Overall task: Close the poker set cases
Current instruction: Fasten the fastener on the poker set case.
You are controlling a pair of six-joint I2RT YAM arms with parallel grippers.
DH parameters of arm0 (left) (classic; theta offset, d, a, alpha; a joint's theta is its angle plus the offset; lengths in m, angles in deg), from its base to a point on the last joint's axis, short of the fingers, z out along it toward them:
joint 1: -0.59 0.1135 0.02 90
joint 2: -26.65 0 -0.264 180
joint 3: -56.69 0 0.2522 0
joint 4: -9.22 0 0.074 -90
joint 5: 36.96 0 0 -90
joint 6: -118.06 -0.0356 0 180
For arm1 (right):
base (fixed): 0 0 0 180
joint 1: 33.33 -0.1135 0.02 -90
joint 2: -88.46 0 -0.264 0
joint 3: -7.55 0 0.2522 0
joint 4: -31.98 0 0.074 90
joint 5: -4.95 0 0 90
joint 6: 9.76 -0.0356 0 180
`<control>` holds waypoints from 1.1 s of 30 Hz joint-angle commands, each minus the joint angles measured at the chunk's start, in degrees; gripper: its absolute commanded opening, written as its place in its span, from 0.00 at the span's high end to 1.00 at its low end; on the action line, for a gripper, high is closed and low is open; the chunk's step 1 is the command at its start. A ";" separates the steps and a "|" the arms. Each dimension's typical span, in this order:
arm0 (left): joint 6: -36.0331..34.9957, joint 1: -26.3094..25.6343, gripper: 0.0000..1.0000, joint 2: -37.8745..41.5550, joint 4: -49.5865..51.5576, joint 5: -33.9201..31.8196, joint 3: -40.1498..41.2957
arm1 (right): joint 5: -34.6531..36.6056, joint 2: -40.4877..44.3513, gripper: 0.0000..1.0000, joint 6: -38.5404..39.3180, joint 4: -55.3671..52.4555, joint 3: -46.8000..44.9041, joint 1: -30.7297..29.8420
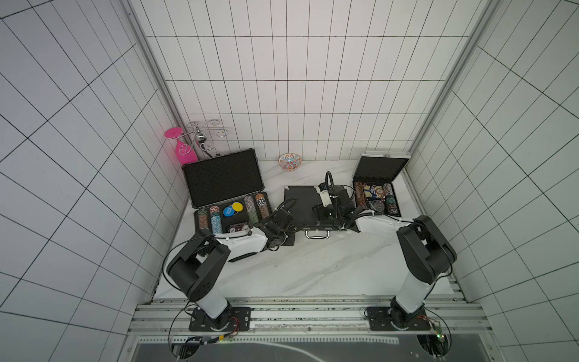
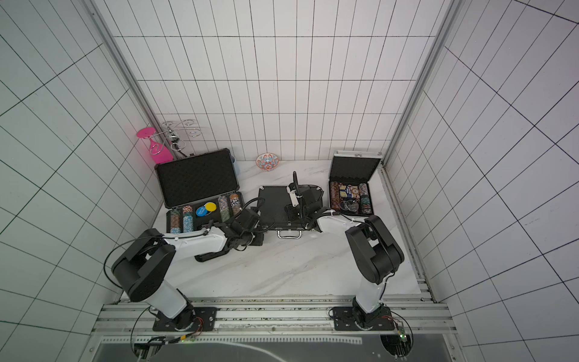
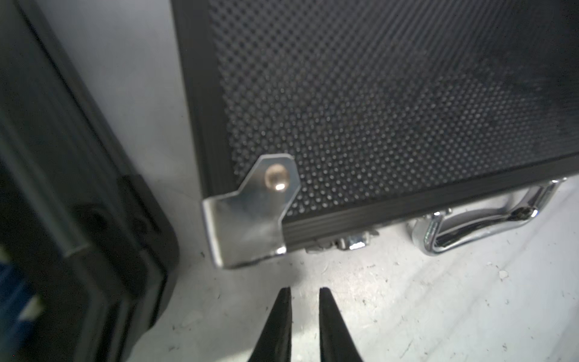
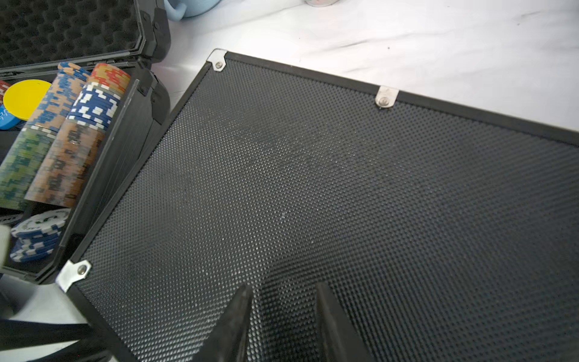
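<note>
Three poker set cases stand on the marble table. The large ribbed black case [image 1: 224, 185] [image 2: 197, 183] at the left is open, its chips [image 4: 72, 141] showing. The medium black case [image 1: 299, 200] [image 2: 272, 203] with silver trim lies in the middle, lid down and handle [image 3: 479, 225] to the front. At the right the small silver case [image 1: 380, 170] [image 2: 354, 169] is open. My left gripper [image 3: 305, 290] hovers over bare table just off the medium case's front-left corner, jaws a narrow gap apart and empty. My right gripper [image 4: 283, 286] is open over that case's dimpled lid [image 4: 344, 188].
A pink glass [image 1: 183, 150] hangs on a wire rack [image 1: 206, 131] at the back left. A patterned bowl [image 1: 289, 162] sits by the back wall, and a pale blue mug [image 4: 191, 6] stands behind the large case. Tiled walls enclose three sides.
</note>
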 commanded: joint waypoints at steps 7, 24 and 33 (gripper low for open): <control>0.86 0.25 0.82 -0.98 -4.29 -1.31 -0.64 | -1.04 -0.97 0.66 -0.98 1.25 -0.41 -0.14; 0.48 0.26 0.84 -5.57 -6.24 -2.43 -2.03 | -2.13 -1.59 0.74 -2.96 2.26 -3.29 -0.12; 0.47 0.14 0.84 -8.75 -8.57 -5.29 -0.97 | -3.94 -0.99 0.77 -4.99 4.93 -7.57 -0.09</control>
